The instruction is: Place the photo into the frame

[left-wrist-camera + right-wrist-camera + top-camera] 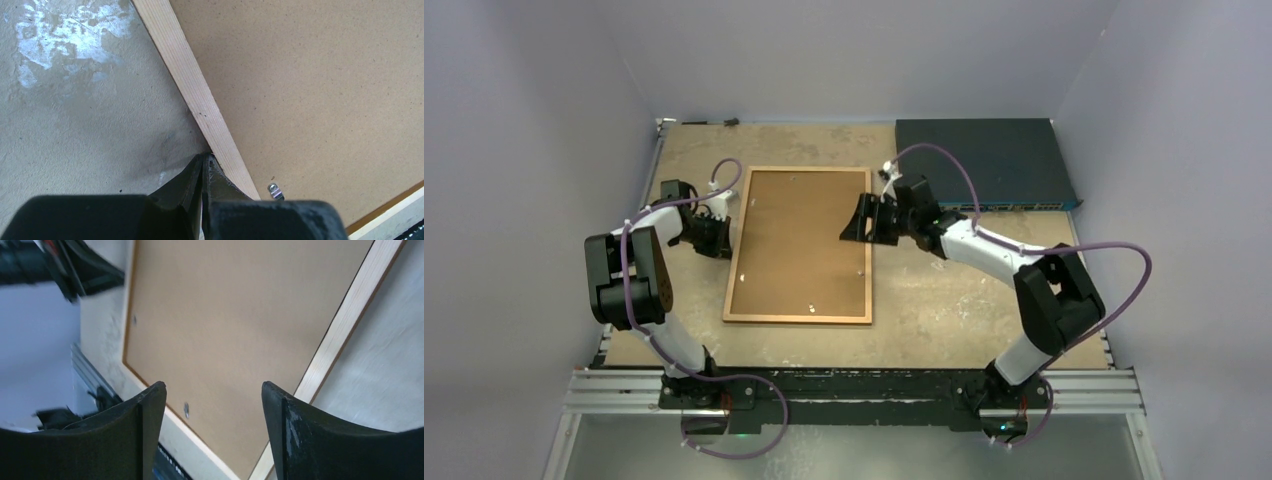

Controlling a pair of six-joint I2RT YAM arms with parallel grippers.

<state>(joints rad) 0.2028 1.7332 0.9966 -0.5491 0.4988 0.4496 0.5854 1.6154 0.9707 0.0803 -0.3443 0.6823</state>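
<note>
**Item:** thin-edged orange-brown wooden picture frame (796, 319), lying back-up on the beige bench (944, 300). A plain brown backing board (799, 240) is seated inside it.

**Photo:** not seen in any view; possibly under the board.

**Left hand** (204, 159): fully closed and empty, tips against the frame's left rail, likely bracing it.

**Right hand** (212, 387): spread wide and empty, over the right rail.

**Clearance:** open bench along both long sides. A dark blue flat box (979, 160) sits near the far right corner.
</note>
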